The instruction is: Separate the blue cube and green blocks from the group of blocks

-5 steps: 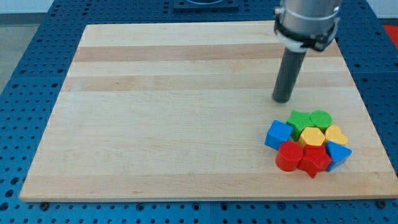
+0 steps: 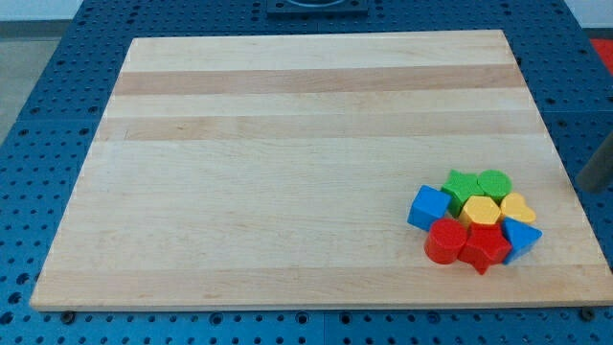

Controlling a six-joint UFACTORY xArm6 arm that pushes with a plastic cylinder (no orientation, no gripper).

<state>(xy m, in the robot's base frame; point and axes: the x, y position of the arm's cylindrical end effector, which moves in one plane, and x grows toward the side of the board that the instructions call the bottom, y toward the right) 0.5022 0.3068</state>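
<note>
A tight group of blocks sits at the lower right of the wooden board. The blue cube is on the group's left side. A green star-shaped block and a green round block form its top edge. Below them lie a yellow hexagon, a yellow heart, a red cylinder, a red star and a blue triangular block. My tip shows only as a dark sliver at the view's right edge, right of the group and apart from it.
The board lies on a blue perforated table. The board's right edge runs close to the group and to my tip. A dark mount sits at the view's top.
My rod has swept from above the green blocks to the view's right edge, mostly out of frame. No block has moved.
</note>
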